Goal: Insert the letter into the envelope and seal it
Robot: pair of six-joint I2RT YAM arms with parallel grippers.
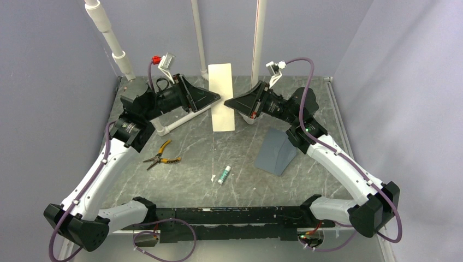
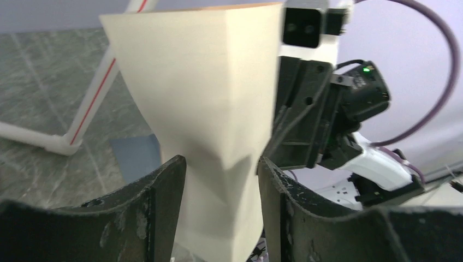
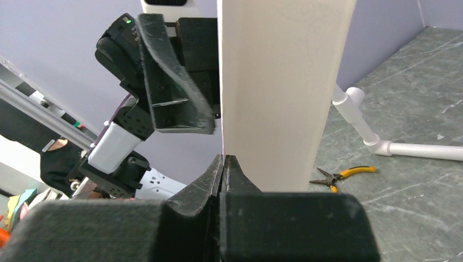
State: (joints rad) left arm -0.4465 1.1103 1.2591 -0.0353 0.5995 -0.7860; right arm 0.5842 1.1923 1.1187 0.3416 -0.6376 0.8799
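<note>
Open tabletop [image 1: 191,185] in front of the letter [image 1: 221,98], pliers [image 1: 161,155] front-left, small tube [image 1: 224,174] farther front, envelope [image 1: 277,150] front-right, white pipe [image 1: 180,123] left.

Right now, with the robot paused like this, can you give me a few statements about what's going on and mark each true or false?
1. The letter is held up above the table. True.
2. The letter sits inside the envelope. False: the envelope lies on the table beside the right arm, apart from the letter.
3. The right gripper is shut on the letter's edge. True.
4. The left gripper is clamped shut. False: it is open, jaws apart, with the letter showing between them.
5. The pliers lie on the envelope. False: they lie on the table near the left arm.
</note>
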